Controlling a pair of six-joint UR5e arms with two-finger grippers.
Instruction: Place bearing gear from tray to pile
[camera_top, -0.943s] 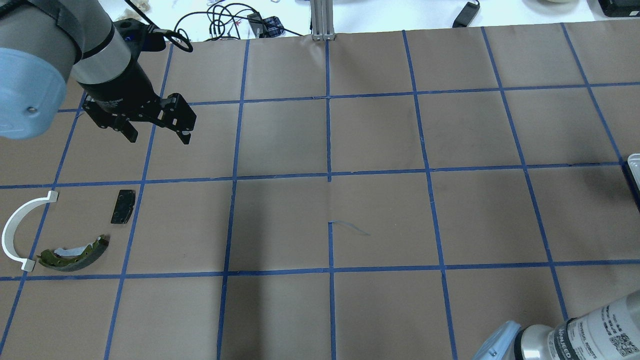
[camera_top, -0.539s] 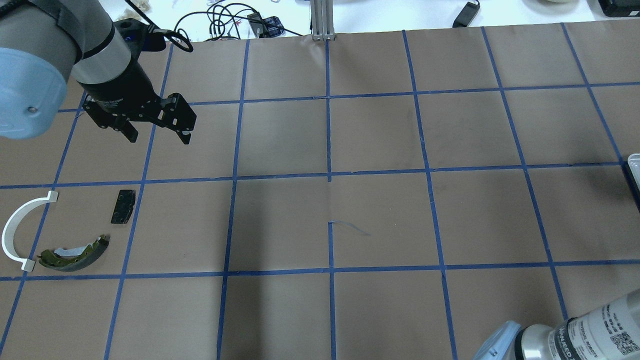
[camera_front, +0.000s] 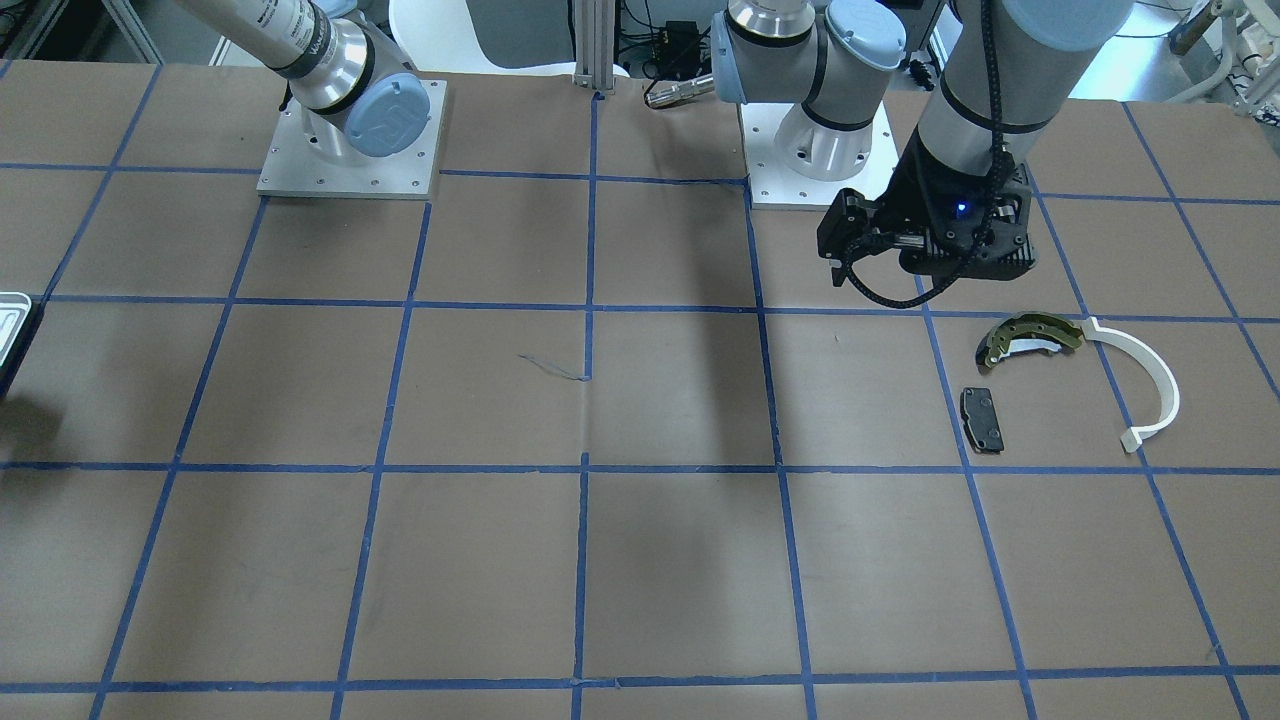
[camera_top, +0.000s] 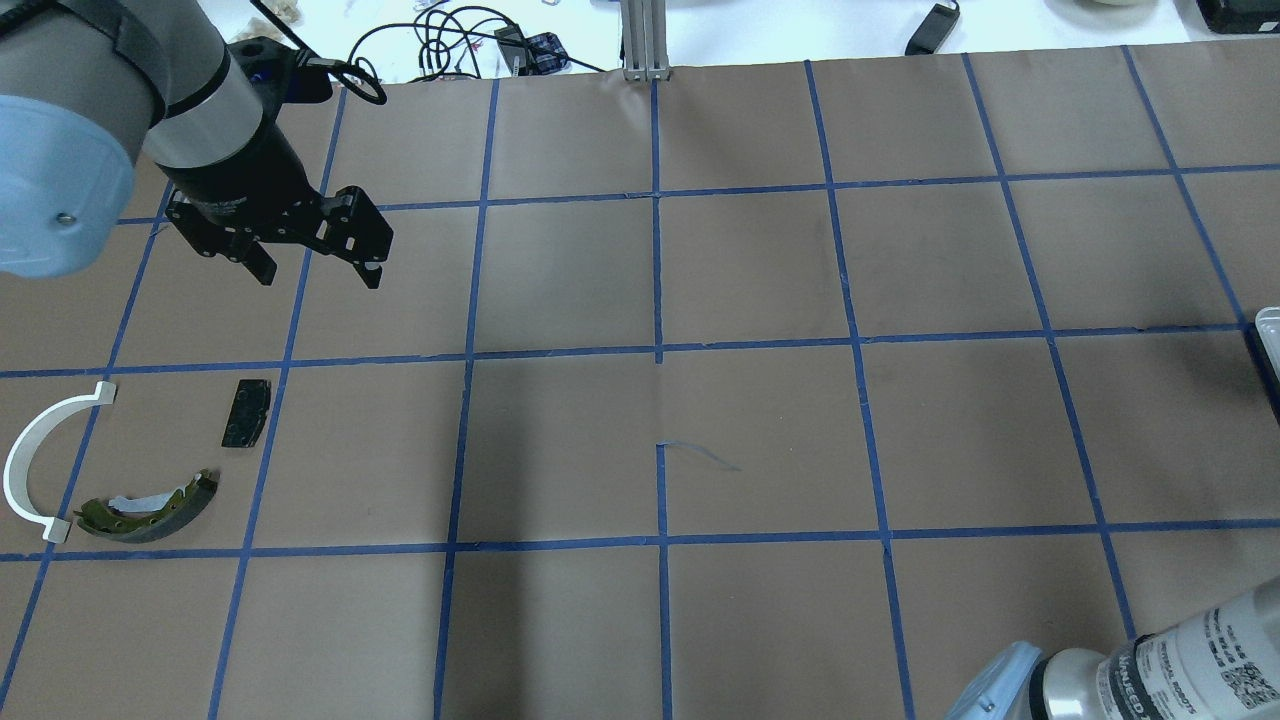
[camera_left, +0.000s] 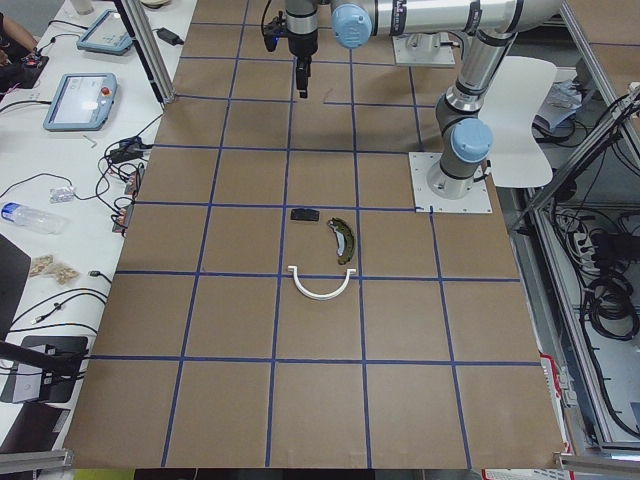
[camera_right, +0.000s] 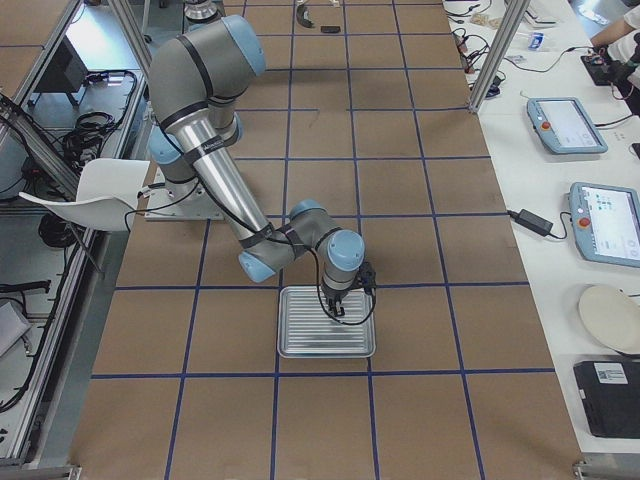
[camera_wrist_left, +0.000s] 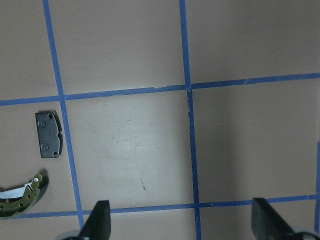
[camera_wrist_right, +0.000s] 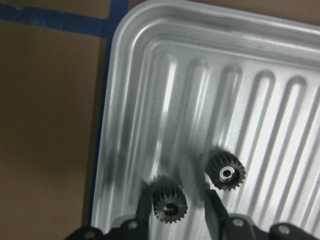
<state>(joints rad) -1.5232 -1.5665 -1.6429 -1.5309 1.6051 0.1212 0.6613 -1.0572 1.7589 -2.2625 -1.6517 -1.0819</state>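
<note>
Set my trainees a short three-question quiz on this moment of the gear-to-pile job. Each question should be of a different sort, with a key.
1. True or false: the left gripper holds a gear.
2. How many gears lie in the tray? A one; B two; C four.
3. Fill in: the right gripper, jaws either side of one gear, is positioned over the ____.
Key: 1 false, its jaws are open and empty; 2 B; 3 tray.

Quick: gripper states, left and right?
Left gripper: open, empty.
Right gripper: closing, straddling one bearing gear in the tray, not yet clamped.
</note>
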